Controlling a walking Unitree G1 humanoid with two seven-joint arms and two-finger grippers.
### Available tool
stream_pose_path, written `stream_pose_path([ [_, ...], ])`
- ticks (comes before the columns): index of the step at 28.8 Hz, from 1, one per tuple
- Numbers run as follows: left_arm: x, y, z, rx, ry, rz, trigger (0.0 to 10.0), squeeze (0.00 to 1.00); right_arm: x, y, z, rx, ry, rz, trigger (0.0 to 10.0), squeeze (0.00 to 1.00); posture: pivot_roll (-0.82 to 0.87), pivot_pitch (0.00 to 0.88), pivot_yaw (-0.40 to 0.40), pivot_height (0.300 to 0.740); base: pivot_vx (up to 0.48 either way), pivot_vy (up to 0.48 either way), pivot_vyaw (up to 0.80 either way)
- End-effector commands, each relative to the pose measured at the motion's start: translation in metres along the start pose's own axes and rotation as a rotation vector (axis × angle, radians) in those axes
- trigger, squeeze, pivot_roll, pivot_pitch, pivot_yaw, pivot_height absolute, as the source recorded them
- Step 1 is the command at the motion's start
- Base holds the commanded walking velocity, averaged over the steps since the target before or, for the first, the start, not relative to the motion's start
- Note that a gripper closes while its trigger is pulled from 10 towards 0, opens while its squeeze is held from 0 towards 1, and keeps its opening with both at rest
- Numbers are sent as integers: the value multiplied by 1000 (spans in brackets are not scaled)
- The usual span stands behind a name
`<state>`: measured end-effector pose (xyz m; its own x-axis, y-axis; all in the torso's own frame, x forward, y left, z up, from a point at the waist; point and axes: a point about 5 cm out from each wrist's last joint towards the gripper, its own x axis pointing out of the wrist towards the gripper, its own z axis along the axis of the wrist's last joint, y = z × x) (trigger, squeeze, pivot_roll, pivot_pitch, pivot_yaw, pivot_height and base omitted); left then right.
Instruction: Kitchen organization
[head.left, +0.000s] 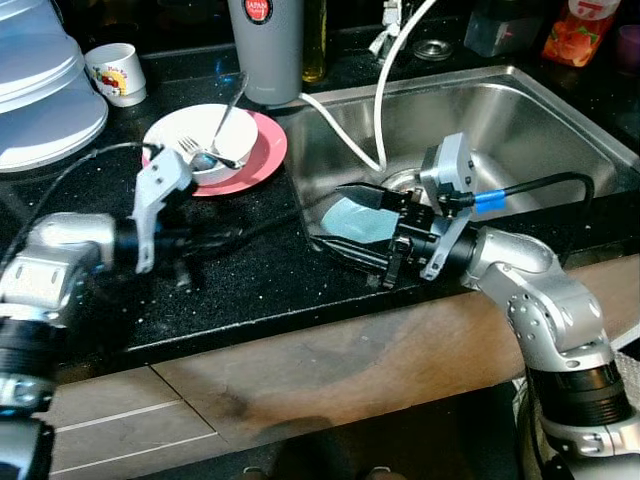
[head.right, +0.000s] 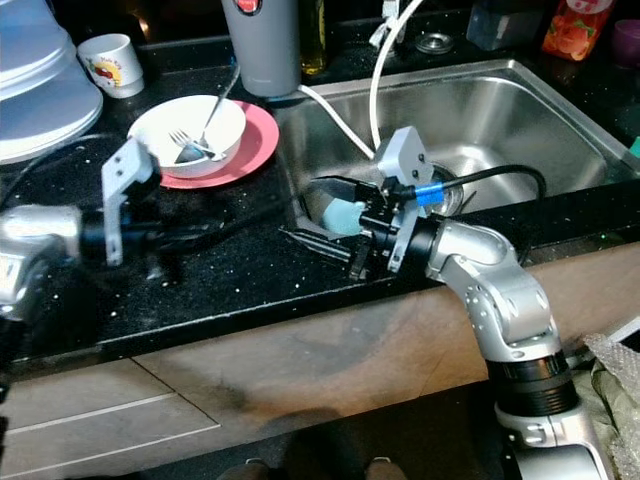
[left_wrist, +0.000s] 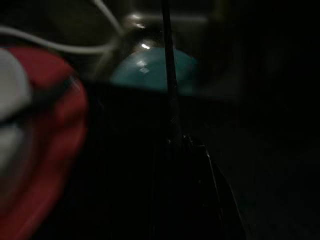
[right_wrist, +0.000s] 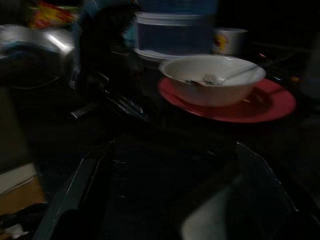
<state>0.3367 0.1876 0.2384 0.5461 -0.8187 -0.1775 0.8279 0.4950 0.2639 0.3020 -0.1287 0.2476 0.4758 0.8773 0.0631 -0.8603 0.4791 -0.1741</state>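
Both silver arms reach in from the lower frame corners over the black surface (head.left: 250, 280). Right claw (head.left: 352, 225), centre frame at the sink's (head.left: 520, 120) left rim, has its fingers spread apart, one above and one below a light blue plate (head.left: 358, 220) lying in the sink; contact cannot be confirmed. Left claw (head.left: 215, 243), centre left, lies low over the surface; its finger state cannot be determined. Upper left, close beside the left claw, a white bowl (head.left: 200, 135) holding a fork (head.left: 205, 152) sits on a pink plate (head.left: 262, 152).
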Motion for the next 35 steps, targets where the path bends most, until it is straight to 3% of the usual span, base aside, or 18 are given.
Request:
stream_pose_path([
  [1, 8, 6, 5, 61, 24, 95, 0, 0, -4, -14, 0, -19, 12, -117, 10000, 0, 34, 134, 29, 740, 0, 0, 0],
  [5, 27, 6, 15, 65, -31, 140, 0, 0, -8, -34, 0, -27, 14, -277, 10000, 0, 35, 135, 31, 740, 0, 0, 0],
  [9, 37, 2, 20, 72, -64, 137, 0, 0, -10, -40, 0, -24, 12, -337, 10000, 0, 35, 135, 31, 740, 0, 0, 0],
  [14, 78, -10, 30, 35, -119, 142, 0, 0, -18, -62, -1, -12, 3, -554, 10000, 0, 44, 143, 41, 740, 0, 0, 0],
  [15, 78, -10, 30, 35, -119, 142, 0, 0, -18, -62, -1, -12, 3, -554, 10000, 0, 44, 143, 41, 740, 0, 0, 0],
  [22, 113, -15, 40, 49, -127, 185, 0, 0, -22, -66, -6, -10, 19, -616, 10000, 0, 47, 150, 58, 740, 0, 0, 0],
  [23, 117, -14, 40, 49, -114, 198, 4000, 0, -22, -66, -7, -7, 28, -617, 10000, 0, 46, 152, 63, 740, 0, 0, 0],
  [24, 120, -12, 40, 52, -96, 224, 5490, 0, -22, -65, -9, -4, 41, -615, 10000, 0, 47, 155, 66, 740, 0, 0, 0],
  [27, 127, -8, 39, 56, -62, 272, 5333, 0, -21, -63, -14, 6, 65, -613, 10000, 0, 49, 158, 72, 740, 0, 0, 0],
  [28, 132, -9, 38, 52, -58, 274, 10000, 0, -21, -61, -15, 12, 75, -603, 10000, 0, 49, 161, 74, 740, 0, 0, 0],
  [35, 147, -19, 32, 48, -8, 212, 10000, 0, -18, -55, -19, 50, 95, -554, 10000, 0, 51, 168, 88, 740, 0, 0, 0],
])
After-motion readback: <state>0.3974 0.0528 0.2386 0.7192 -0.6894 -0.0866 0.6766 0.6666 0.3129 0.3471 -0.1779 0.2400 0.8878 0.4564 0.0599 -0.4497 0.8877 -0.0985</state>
